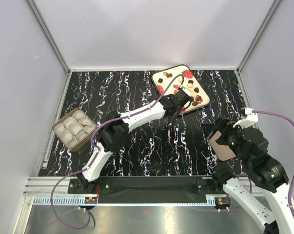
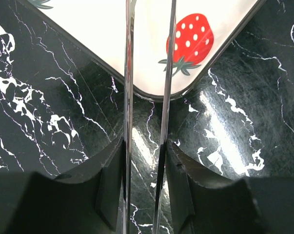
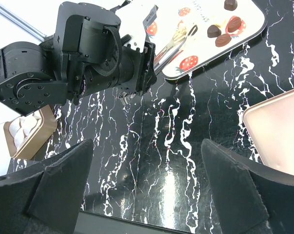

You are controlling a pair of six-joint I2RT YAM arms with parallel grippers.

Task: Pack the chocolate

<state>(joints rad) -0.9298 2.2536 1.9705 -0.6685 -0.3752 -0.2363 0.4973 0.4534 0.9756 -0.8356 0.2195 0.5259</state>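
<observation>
1. My left claw [image 1: 185,103] covers the near corner of the tray [image 1: 172,71] from overhead; chocolate [image 1: 199,98] under it unseen.
2. Left wrist view cuts off the tray [image 2: 88,29] at the top edge.
3. Right wrist view crops the flat brown lid [image 3: 278,131] at the right edge.

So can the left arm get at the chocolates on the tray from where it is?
Probably yes. The left gripper hangs over the near corner of the tray, its thin tongs apart and empty, and nothing lies between them and the chocolates. The right gripper sits well clear.

Roughly nine chocolates [image 1: 161,80], one tray [image 1: 177,68]
</observation>
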